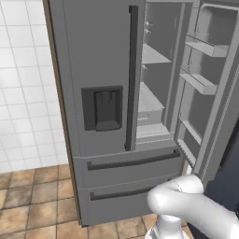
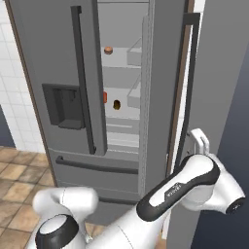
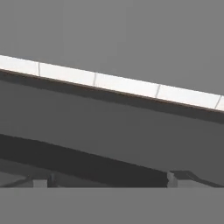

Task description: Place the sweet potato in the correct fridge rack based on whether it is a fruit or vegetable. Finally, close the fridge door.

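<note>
The sweet potato is a small dark brown lump lying on a pale grey fridge rack in the middle of the open fridge. That rack also shows in the left base view. The right fridge door stands open, with its inner bins facing the compartment. My arm reaches round to the outer side of this door, and the white hand sits close against its edge. My gripper is open, its two tips far apart with nothing between them, facing a grey panel.
A rounder orange-brown item rests on the upper shelf, and a small red thing sits left of the sweet potato. The left door with its dispenser is shut. Two drawers lie below, with a tiled wall and floor to the left.
</note>
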Motion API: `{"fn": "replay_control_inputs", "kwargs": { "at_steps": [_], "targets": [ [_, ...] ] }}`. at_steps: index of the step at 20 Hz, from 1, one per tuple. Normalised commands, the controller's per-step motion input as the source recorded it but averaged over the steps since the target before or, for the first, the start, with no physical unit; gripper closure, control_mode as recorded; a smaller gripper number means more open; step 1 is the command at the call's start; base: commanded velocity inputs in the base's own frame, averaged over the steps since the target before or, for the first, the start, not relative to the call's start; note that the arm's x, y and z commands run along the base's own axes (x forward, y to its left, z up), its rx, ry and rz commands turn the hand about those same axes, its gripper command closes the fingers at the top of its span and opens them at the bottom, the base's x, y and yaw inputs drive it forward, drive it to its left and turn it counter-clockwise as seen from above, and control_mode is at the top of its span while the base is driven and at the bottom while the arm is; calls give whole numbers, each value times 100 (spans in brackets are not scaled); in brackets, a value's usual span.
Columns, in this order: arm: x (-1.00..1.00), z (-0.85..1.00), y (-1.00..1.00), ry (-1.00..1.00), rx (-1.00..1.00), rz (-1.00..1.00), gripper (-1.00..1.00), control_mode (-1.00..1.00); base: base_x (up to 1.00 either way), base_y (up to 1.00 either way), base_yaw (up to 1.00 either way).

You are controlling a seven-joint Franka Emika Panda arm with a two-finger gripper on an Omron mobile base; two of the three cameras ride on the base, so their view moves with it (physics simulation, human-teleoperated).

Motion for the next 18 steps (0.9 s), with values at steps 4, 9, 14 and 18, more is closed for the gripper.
{"fn": "replay_control_inputs", "kwargs": {
  "at_steps": [4,9,14,18],
  "targets": [
    [89,-21,-34,12,12,20,-100,-100,0,0,0],
    [56,-14,-12,6,11,17,-100,-100,0,0,0],
    [0,0,77,0,1,3,-100,-100,0,0,0],
    [5,0,100,8,-3,0,-100,-100,0,0,0]
  ]
}}
